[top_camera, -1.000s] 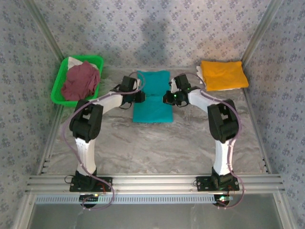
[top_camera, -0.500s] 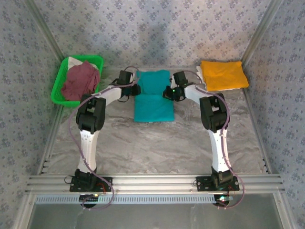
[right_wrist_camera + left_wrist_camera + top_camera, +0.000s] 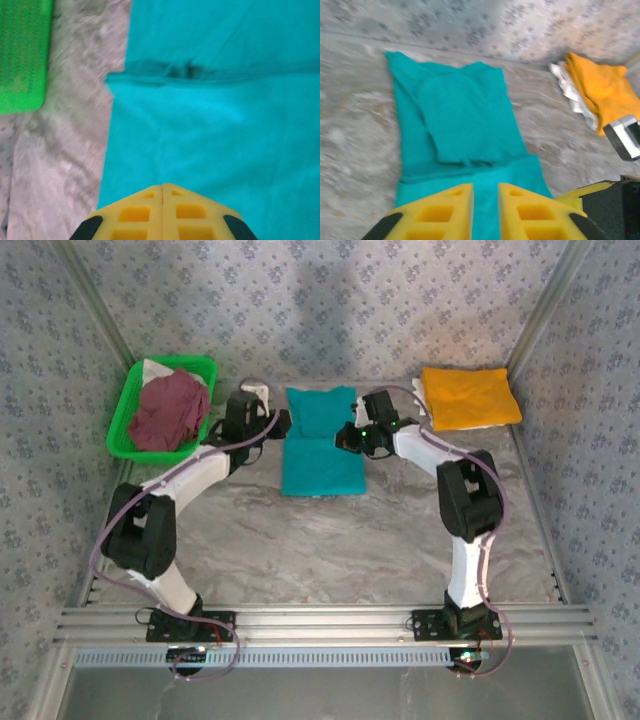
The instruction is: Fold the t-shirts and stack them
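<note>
Teal t-shirt (image 3: 318,445) flat between grippers; left gripper (image 3: 485,194) narrowly parted, right gripper (image 3: 162,192) clenched, both empty.

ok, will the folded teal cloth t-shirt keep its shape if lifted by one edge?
Likely floppy: the folded teal cloth t-shirt lies flat with soft creases at its fold, so it would probably drape and unfold. Pushed, it may bunch on the marbled tabletop rather than slide whole.
</note>
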Action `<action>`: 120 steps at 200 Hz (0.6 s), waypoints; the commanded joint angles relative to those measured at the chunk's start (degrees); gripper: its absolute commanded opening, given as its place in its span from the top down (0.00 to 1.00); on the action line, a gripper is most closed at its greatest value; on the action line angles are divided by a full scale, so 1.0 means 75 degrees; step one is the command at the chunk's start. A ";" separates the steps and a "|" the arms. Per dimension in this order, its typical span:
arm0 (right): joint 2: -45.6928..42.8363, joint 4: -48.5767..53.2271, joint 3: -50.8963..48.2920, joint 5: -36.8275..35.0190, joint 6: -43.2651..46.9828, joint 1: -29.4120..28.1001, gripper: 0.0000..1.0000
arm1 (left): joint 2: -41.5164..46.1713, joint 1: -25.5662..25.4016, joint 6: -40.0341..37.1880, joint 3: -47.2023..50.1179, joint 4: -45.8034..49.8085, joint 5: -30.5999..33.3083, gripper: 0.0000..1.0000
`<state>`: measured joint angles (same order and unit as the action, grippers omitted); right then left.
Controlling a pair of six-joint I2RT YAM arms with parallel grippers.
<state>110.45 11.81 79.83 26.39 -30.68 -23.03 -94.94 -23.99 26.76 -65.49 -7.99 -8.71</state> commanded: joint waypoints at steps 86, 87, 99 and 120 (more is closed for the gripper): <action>-0.0223 -0.0696 -0.2515 -0.0599 0.0103 0.0070 1.00 | -0.1142 -0.0364 0.0860 0.2091 -0.0521 -0.0612 0.89; -0.0221 -0.0690 -0.2525 -0.0600 0.0105 0.0070 1.00 | -0.1150 -0.0364 0.0867 0.2101 -0.0519 -0.0604 0.89; -0.0211 -0.0673 -0.2629 -0.0675 0.0159 0.0064 1.00 | -0.1138 -0.0364 0.0940 0.2297 -0.0537 -0.0481 0.89; -0.0305 -0.0714 -0.2967 -0.0695 0.0140 0.0059 1.00 | -0.0989 -0.0364 0.0943 0.2606 -0.0412 -0.0265 0.89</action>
<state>108.12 6.13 60.38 23.16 -30.61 -22.63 -103.13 -26.74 33.10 -48.36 -11.97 -12.97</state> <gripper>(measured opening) 0.056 0.108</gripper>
